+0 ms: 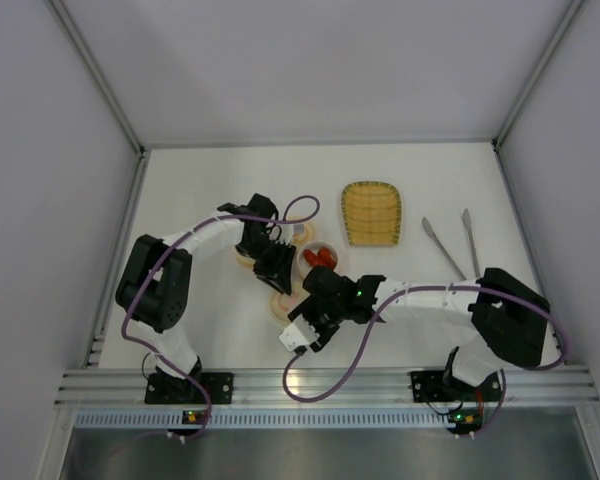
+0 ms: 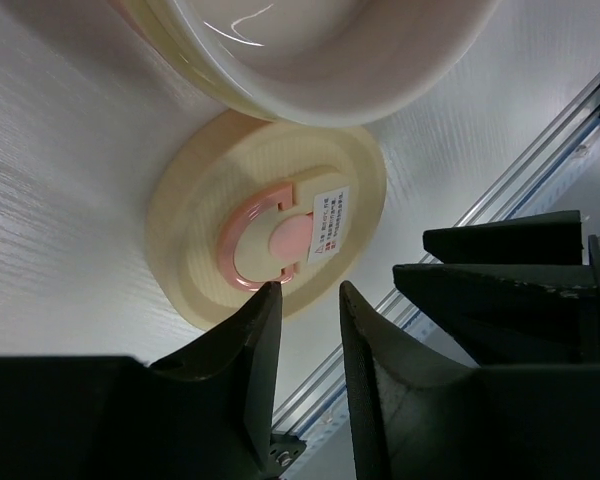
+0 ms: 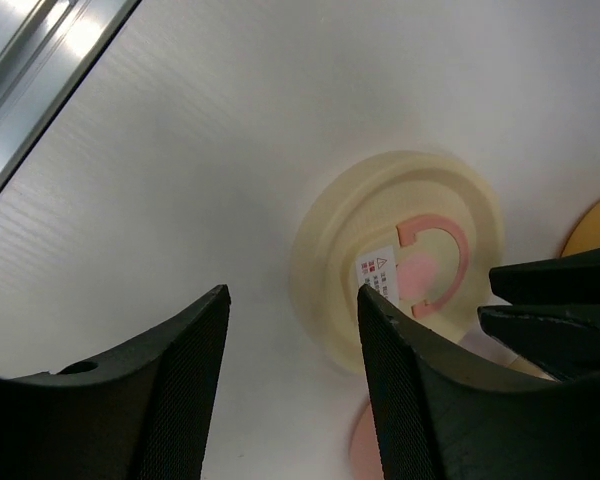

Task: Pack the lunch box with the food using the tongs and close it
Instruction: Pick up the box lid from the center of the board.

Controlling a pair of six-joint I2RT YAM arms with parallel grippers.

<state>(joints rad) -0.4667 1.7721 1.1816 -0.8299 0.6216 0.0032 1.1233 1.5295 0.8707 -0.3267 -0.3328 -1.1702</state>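
The lunch box lid (image 2: 206, 200), a cream disc with a pink ring handle (image 2: 242, 228), lies flat on the table below the cream lunch box bowl (image 2: 320, 70). In the top view, red food (image 1: 320, 257) sits inside the bowl (image 1: 302, 262). My left gripper (image 2: 305, 295) hovers just above the lid's handle, open with a narrow gap and nothing between its fingers. My right gripper (image 3: 292, 295) stands open beside the lid (image 3: 400, 215), its right fingertip (image 3: 372, 300) over the lid's edge. The silver tongs (image 1: 443, 248) lie untouched at the right.
A woven yellow tray (image 1: 371, 212) lies behind the bowl. A second cream round piece (image 1: 244, 260) sits under the left arm. The aluminium rail (image 1: 320, 385) runs along the near table edge. Both grippers (image 1: 280, 283) (image 1: 305, 308) crowd around the lid (image 1: 280, 303).
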